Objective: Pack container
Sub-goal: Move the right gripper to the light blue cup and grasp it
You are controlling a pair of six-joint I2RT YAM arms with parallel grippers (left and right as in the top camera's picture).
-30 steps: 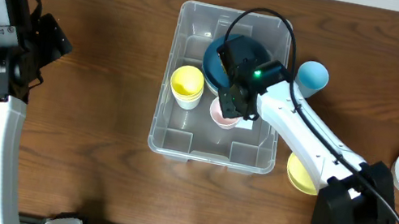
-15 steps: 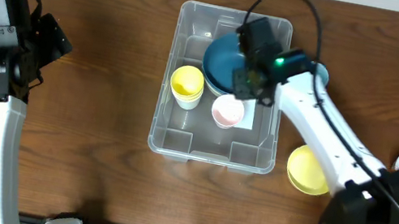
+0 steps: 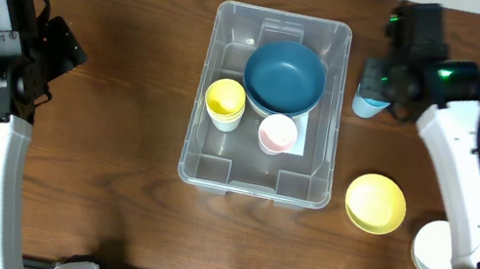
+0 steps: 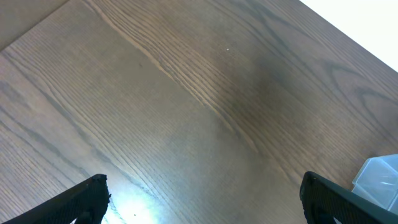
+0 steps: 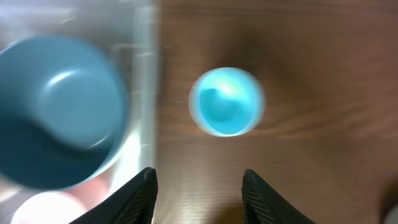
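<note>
Container (image 3: 205, 163) is sitting at the middle of the tabletop (image 3: 94, 178), its long axis running from the robot's near side to the far side. The right gripper (image 5: 199, 180) is hovering just off the bin's far right corner, jaws parted and gripping nothing, with a light-blue cup (image 5: 227, 101) standing ahead of them on the wood. The bin is lying to the left of those jaws, so the right arm is much the nearer. The left gripper (image 4: 205, 190) is hanging well away over bare wood, jaws wide and empty.

Inside: one dark blue bowl (image 3: 284, 75), one yellow cup (image 3: 224, 100), one pink cup (image 3: 277, 133). Outside: that one light-blue cup, one yellow bowl (image 3: 375, 203), and two white pieces partly hidden by the right arm.
</note>
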